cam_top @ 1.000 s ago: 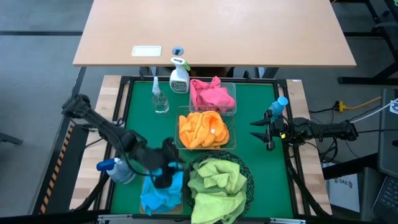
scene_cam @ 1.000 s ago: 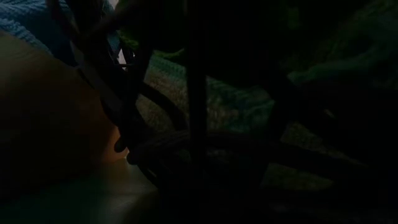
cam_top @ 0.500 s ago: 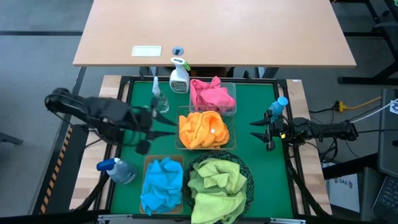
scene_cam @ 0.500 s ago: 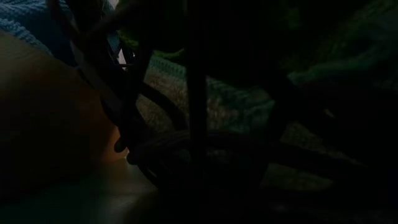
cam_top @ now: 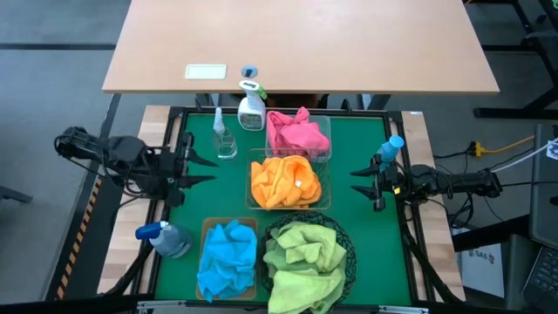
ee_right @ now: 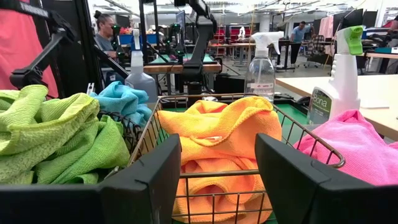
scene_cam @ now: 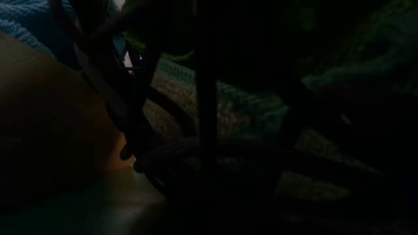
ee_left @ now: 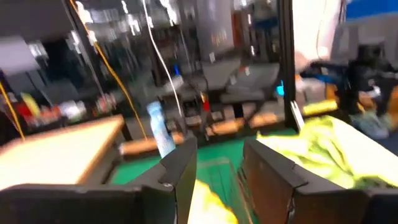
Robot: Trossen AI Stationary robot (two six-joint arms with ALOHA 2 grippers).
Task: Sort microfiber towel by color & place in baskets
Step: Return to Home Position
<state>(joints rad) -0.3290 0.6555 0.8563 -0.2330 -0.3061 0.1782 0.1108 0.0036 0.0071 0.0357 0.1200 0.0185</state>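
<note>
Four towels lie in baskets on the green mat. The pink towel (cam_top: 298, 133) is in the far clear plastic bin. The orange towel (cam_top: 283, 180) is in the wire basket (ee_right: 311, 142) next to it. The blue towel (cam_top: 228, 259) fills the tan bin (cam_top: 207, 228), and green towels (cam_top: 305, 257) fill the round black mesh basket (cam_top: 350, 253). My left gripper (cam_top: 202, 168) is open and empty at the mat's left side, pointing level toward the orange towel. My right gripper (ee_right: 217, 155) is open and empty at the right side, facing the orange towel.
Spray bottles (cam_top: 390, 150) stand at the far edge (cam_top: 251, 106), beside it (cam_top: 223, 135), at the near left (cam_top: 166, 237) and by the right arm. A wooden table (cam_top: 349, 44) lies beyond the mat. People show in the room behind, in the right wrist view.
My left gripper has risen from over the blue towel in the tan bin and swung back toward the table's left edge and a little farther away. It has rolled and tipped up until it points level. The blue towel has stayed in the bin.
</note>
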